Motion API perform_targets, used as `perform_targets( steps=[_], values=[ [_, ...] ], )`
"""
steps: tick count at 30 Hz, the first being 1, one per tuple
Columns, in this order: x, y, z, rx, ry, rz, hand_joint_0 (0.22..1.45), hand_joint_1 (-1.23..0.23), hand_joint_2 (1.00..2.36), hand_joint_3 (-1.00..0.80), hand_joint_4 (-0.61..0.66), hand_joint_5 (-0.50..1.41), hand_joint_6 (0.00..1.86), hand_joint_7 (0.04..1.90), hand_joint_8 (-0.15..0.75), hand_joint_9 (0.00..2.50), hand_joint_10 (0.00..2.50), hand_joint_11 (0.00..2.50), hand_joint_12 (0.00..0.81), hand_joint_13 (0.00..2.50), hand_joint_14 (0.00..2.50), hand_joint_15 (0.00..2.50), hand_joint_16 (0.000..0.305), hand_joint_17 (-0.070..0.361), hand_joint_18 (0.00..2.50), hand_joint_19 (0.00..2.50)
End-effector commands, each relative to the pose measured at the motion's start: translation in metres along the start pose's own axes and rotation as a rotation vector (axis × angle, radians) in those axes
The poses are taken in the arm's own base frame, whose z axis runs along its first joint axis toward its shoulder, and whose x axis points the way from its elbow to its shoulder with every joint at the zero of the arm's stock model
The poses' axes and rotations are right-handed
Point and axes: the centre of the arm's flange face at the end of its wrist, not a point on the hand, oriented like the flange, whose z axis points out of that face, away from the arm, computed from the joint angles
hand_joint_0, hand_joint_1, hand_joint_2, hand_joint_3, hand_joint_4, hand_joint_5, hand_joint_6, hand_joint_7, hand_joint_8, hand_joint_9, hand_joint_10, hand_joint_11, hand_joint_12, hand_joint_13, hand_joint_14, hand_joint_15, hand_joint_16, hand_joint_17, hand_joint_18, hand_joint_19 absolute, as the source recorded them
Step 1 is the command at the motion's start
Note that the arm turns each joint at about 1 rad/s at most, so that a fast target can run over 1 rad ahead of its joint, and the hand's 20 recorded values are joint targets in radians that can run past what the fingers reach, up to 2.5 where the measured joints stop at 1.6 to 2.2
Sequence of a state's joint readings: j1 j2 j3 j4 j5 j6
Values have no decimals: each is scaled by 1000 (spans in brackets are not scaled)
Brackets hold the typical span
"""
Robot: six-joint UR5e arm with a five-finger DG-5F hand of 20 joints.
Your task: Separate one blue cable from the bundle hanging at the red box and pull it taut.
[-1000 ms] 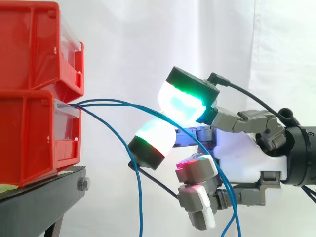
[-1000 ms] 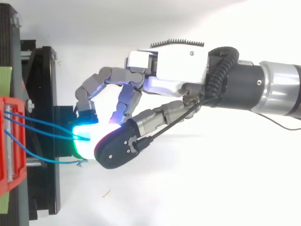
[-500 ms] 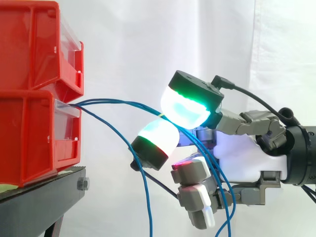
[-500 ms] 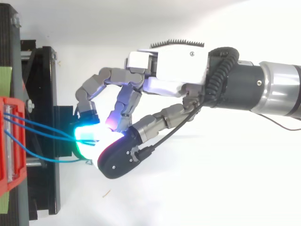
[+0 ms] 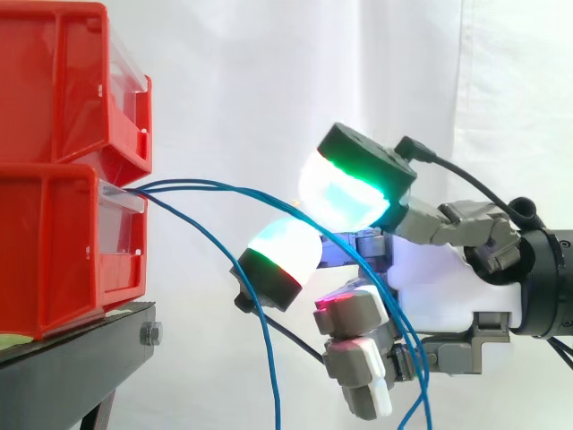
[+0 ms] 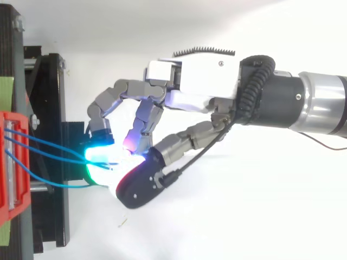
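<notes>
Hand [image 5: 448,287] comes in from the right w/ fingers curled, 2 big glowing pads out front: upper one [image 5: 345,193] cyan/green, lower one [image 5: 282,246] white w/ green-red rim. It's curled round 2 of the 3 blue cables [image 5: 224,186]. Those 2 run side by side between the pads, then drop down past the palm and the lower curled fingers. Can't tell if the pads actually nip them, since a slim gap shows in side view. All 3 cables leave the front lip of the lower red bin [image 5: 54,251]. The 3rd cable [image 5: 192,236] is apart from the pair and falls steeply below the lower pad. None taut; the pair sags in an arc. 2 red bins, upper [image 5: 54,81] stacked on lower, sit on 1 black stand [image 5: 81,358] before a white curtain [image 5: 233,81]. Top view: hand [image 6: 195,76] reaches toward the bins.
</notes>
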State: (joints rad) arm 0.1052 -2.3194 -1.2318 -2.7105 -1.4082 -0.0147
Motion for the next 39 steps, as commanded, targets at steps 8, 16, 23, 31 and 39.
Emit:
perform_targets(
  steps=[8, 16, 23, 31, 39],
  values=[
    [3, 0, 1, -4, 2, 0, 608, -670, 1009, -342, 33, -100, 885, 1163, 364, 1308, 16, 1075, 390, 1243, 24, 756, 44, 98, 1095, 761],
    [5, 0, 1, -4, 4, 0, 655, -880, 1012, -237, 2, -132, 924, 1098, 359, 1200, 15, 1117, 388, 1200, 25, 751, 45, 102, 1102, 734],
    [6, 0, 0, -3, 4, 0, 759, -896, 1000, -500, -149, -151, 932, 1096, 322, 1163, 15, 1110, 362, 1167, 25, 742, 42, 95, 1063, 700],
    [6, 0, 0, -4, 4, 0, 762, -952, 1000, -500, -182, -150, 935, 1169, 303, 1176, 15, 1109, 354, 1171, 27, 751, 40, 91, 1058, 688],
    [7, 0, 0, -4, 5, 0, 713, -998, 1000, -500, -244, -125, 919, 1261, 286, 1233, 18, 1094, 344, 1191, 25, 758, 38, 86, 1051, 698]
  ],
)
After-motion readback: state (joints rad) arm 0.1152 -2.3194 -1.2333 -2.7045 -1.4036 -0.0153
